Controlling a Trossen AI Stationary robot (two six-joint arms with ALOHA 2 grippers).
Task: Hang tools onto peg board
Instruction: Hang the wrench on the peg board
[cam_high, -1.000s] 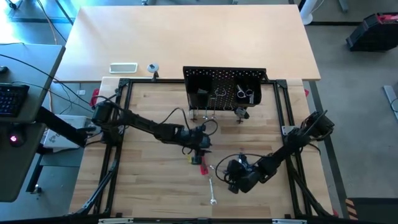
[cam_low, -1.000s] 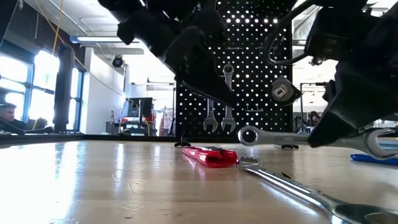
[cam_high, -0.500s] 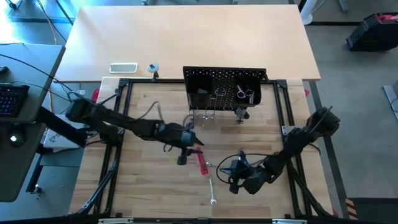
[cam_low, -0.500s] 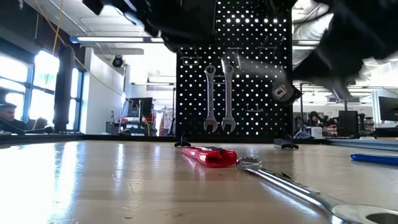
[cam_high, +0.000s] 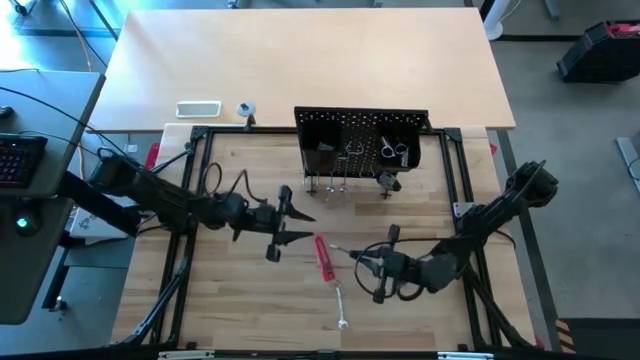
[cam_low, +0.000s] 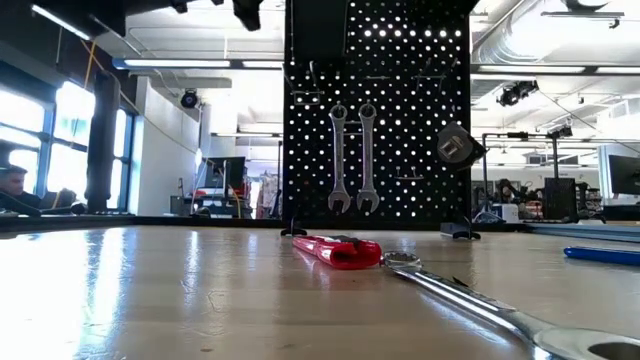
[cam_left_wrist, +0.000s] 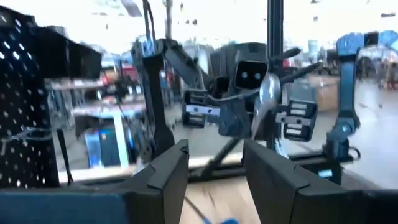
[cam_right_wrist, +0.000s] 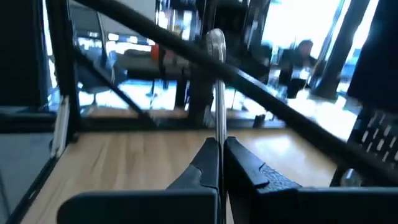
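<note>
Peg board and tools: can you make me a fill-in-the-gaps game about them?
___ silver wrenches hang on the peg board.
The red-handled tool lies on the ___.
The right gripper has its jaws ___ on a slim wrench.
The left gripper holds its jaws ___ and empty.
Missing words: two, table, shut, open.

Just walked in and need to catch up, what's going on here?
A two-armed robot is hanging tools on a peg board. Two wrenches already hang there. The right tool is shut on a silver wrench, lifted off the table. The left tool is open and empty. A red-handled tool and another wrench still lie on the table.
</note>
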